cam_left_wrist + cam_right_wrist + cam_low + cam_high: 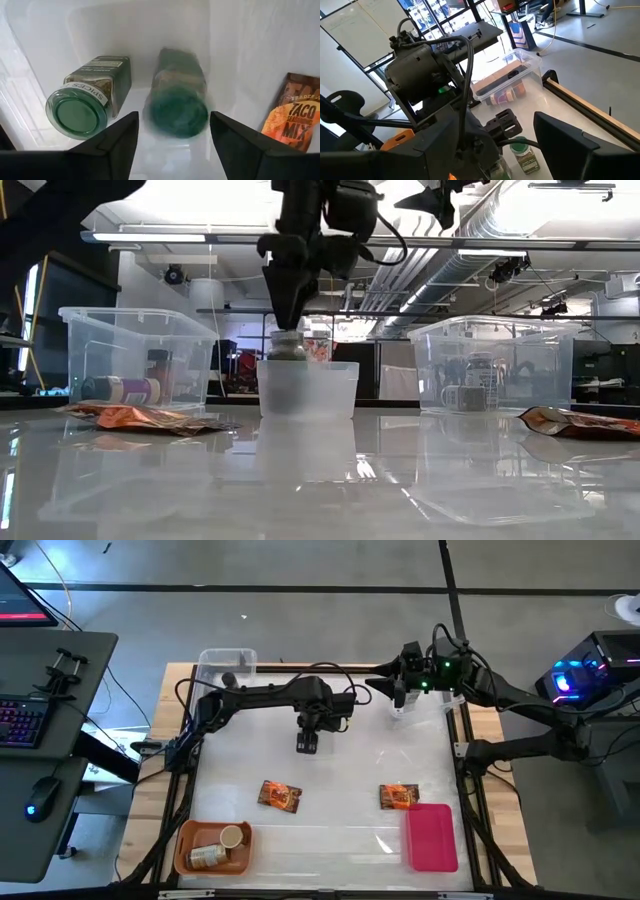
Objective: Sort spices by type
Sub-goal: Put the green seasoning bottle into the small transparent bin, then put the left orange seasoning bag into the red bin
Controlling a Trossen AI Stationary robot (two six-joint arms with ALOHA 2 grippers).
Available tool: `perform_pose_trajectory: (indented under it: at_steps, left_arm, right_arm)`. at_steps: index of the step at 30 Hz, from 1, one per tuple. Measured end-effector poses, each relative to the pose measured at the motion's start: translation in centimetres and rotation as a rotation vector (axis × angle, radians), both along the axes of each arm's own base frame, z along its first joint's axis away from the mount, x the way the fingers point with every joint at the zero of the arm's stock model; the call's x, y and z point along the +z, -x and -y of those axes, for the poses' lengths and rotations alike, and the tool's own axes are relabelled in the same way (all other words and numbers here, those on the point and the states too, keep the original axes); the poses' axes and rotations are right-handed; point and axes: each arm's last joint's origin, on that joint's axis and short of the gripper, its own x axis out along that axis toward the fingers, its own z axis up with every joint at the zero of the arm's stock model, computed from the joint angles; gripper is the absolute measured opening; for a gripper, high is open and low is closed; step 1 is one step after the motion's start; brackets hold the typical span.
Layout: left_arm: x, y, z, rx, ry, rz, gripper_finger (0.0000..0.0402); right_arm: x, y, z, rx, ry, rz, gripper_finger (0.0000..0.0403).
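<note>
Table point(330, 840) glossy white, wood-edged. Clear plastic tub point(308, 388) at mid-table, straight walls, frosted look from the low view. Left gripper point(172, 135) hangs over this tub, its dark wedge fingers point(112, 145) spread apart, gripping nothing. Two green-lidded jars stand upright inside, lids toward the fingers: blurred round jar point(177, 95) sits in the gap between the fingertips and beyond them; square-shouldered glass jar point(90, 95) with a white "SPICES" label stands just outside one finger. Both hold dark green flakes.

Right gripper point(392, 690) held at the table's far right edge, above another clear tub point(425, 705); fingers point(570, 145) apart, empty.

Flat orange-red foil packets, crinkled: one point(279, 796) mid-table nearer the front, one point(399, 797) touching the pink tray point(432, 837), well apart from either gripper. Orange tray point(190, 840) at front left holds tan-lidded jars point(218, 846).
</note>
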Motion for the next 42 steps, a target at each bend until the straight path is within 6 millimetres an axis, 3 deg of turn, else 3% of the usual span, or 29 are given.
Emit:
perform_pose_trajectory:
  at_steps: [11,16,22,26,29,32,38,42]
  left_arm:
    - [0.9,0.5,0.0,0.031,0.04,-0.008,0.024]
    - [5.3,1.9,-0.4,0.071,0.018,0.125,0.024]
    - [11.6,5.8,-0.1,0.185,0.0,0.315,0.0241]
    - [15.4,8.8,1.9,0.162,0.052,0.439,0.0241]
    - [16.7,10.0,3.8,0.175,0.085,0.51,0.0241]
    - [15.3,10.9,5.2,0.216,0.11,0.51,0.0241]
    - [6.5,14.6,6.8,0.456,0.212,0.37,0.0241]
    - [2.8,17.4,7.8,0.692,0.436,0.438,0.0241]
  right_arm:
    - [0.0,0.0,0.0,0.0,0.001,0.002,0.0252]
    - [0.0,0.0,0.0,0.0,0.005,0.0,0.0252]
    - [0.0,0.0,0.0,0.001,0.006,-0.001,0.0252]
    - [0.0,0.0,0.0,0.001,0.005,-0.003,0.0252]
    - [-0.1,0.0,0.0,0.001,0.005,-0.007,0.0252]
    - [-0.2,0.0,0.0,0.001,-0.001,-0.02,0.0252]
    - [-0.7,0.2,-0.1,0.007,-0.014,-0.073,0.0252]
    - [-1.1,0.3,-0.1,0.015,-0.021,-0.112,0.0252]
